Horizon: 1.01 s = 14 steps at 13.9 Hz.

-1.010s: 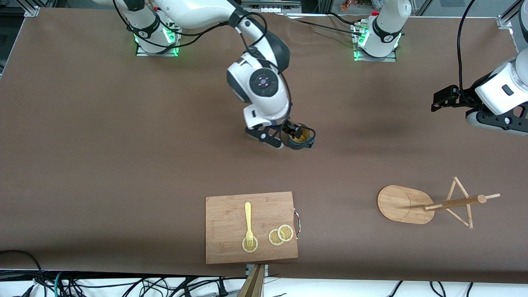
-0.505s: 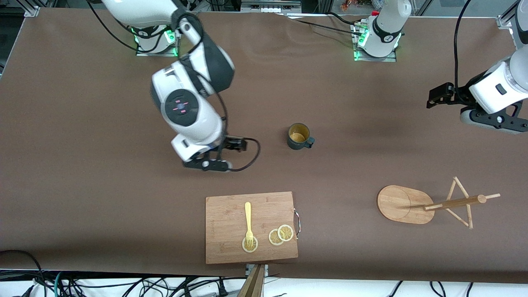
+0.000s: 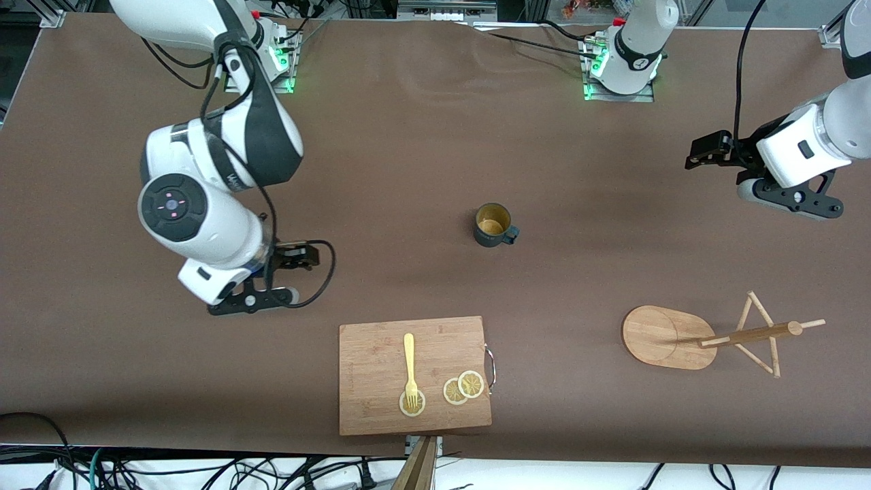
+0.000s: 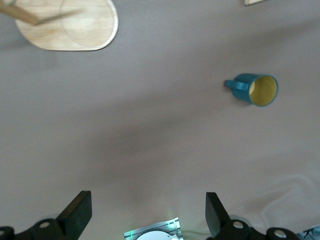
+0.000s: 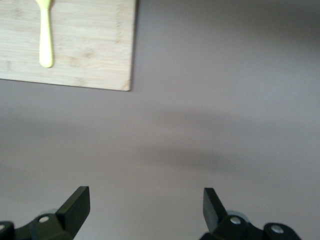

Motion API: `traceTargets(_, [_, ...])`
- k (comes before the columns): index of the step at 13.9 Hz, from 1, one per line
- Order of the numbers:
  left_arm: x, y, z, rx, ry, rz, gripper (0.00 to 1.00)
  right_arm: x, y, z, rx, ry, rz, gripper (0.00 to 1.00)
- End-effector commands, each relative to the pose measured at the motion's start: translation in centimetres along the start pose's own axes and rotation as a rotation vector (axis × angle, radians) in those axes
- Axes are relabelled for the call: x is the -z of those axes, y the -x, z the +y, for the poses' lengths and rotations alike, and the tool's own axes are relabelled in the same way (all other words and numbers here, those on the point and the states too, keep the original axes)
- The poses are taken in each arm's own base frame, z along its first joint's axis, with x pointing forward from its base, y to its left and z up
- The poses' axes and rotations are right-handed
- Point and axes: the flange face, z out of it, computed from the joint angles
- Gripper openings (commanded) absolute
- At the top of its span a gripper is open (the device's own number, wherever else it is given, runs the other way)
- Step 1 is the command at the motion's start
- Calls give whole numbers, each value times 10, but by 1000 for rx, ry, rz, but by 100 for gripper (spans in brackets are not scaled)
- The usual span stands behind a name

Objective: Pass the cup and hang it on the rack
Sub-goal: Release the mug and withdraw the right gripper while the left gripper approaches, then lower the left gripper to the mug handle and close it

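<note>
The cup (image 3: 491, 224), dark teal with a tan inside, stands upright and alone in the middle of the table, its handle toward the left arm's end. It also shows in the left wrist view (image 4: 257, 89). The rack (image 3: 656, 337) stands nearer the front camera, toward the left arm's end, and its oval base (image 4: 75, 25) is also in the left wrist view. My right gripper (image 3: 255, 298) hangs open and empty over bare table toward the right arm's end (image 5: 145, 205). My left gripper (image 3: 789, 197) is open and empty, up over the left arm's end (image 4: 148, 210).
A wooden cutting board (image 3: 415, 374) lies at the table's front edge, with a yellow fork (image 3: 409, 364) and lemon slices (image 3: 463, 388) on it. The board (image 5: 75, 45) and the fork (image 5: 45, 35) also show in the right wrist view. Brown tabletop lies all round the cup.
My right arm has drawn away from the cup toward its own end of the table, leaving the cup standing. My left gripper has drifted slightly toward the middle.
</note>
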Motion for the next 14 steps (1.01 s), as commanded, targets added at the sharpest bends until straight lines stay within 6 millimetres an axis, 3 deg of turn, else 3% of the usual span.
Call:
traceTargets(1, [-8,-5,10,-135,55,-21,100,24,10,39,23,27,-17,100])
traceTargets(4, [-21,-15,32,-294,86,-37,100,35,16,85,1,33,-44,100])
traceTargets(9, [-76,-57,68,-605,128,-71,100,67,31,171,-85,5,-12,100])
traceTargets(12, [-136,-90,83,-797,301,-47,100,93,62,227,-116,-23,-15,100])
traceTargets(14, [-169,-109,98,-1007,321,11,100,102,89,249,-122,-58,-21,100])
